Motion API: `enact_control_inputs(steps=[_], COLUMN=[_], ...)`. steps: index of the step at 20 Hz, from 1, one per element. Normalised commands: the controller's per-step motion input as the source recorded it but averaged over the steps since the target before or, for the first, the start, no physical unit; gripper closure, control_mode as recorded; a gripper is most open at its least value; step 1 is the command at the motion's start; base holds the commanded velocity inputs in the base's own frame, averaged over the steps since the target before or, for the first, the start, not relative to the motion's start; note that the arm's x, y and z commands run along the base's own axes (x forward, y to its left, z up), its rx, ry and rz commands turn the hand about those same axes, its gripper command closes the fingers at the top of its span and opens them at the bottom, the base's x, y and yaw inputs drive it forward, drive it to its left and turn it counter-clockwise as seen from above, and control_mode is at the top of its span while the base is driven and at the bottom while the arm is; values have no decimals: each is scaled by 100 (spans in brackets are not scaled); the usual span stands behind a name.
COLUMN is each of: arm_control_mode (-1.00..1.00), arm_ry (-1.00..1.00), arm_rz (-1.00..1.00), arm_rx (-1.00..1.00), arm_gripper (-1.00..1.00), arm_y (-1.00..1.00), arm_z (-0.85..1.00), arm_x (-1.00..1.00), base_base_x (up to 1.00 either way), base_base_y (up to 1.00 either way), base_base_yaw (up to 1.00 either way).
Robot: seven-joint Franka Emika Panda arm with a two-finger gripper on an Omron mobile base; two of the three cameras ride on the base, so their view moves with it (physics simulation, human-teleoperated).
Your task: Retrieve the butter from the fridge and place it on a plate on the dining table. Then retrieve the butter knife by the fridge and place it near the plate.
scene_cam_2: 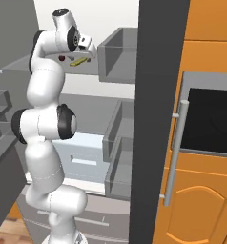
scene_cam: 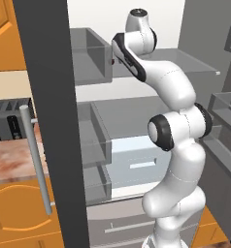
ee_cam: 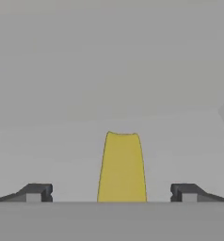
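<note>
Fridge (scene_cam: 49,121) stood with both doors swung wide, arm reaching into the upper compartment. Claw (ee_cam: 111,193) was spread wide, nothing held; in the hand view its tips sat at 8 and 4 o'clock with the butter (ee_cam: 122,169) standing between them, clear gaps on both sides, no touch. Butter was a pale yellow block running from the bottom edge up toward 12.

In the right base view the butter (scene_cam_2: 78,61) lay on the upper glass shelf (scene_cam_2: 20,64), just at 6 o'clock of the claw (scene_cam_2: 89,50), tilted a bit. A small dark red fruit (scene_cam_2: 62,58) lay on the same shelf at 9 o'clock of the butter, near but apart.

In the left base view the hand was at the shelf (scene_cam: 195,60) level, wrist bent toward 9 o'clock, next to a grey door bin (scene_cam: 90,55); claw tips there too hidden to read. A toaster (scene_cam: 8,121) sat on the marbled counter (scene_cam: 15,160) at 9 o'clock of the fridge door, behind the bar handle (scene_cam: 35,160). Orange cabinets (scene_cam_2: 201,209) and a dark oven (scene_cam_2: 208,119) window were at 3 o'clock in the right base view.
</note>
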Motion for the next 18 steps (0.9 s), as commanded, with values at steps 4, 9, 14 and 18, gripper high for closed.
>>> enact_control_inputs(steps=[4,9,14,18], arm_control_mode=[-100,-100,-100,-100], arm_ry=[0,0,0,-7], arm_rz=[0,0,0,0], arm_rx=[4,2,0,0], arm_gripper=[100,100,100,100], arm_y=[0,3,18,0], arm_z=[-32,-33,-15,1], arm_x=[-13,-15,-4,-3], base_base_x=[0,0,0,0], base_base_y=[0,0,0,0], base_base_yaw=[0,0,0,0])
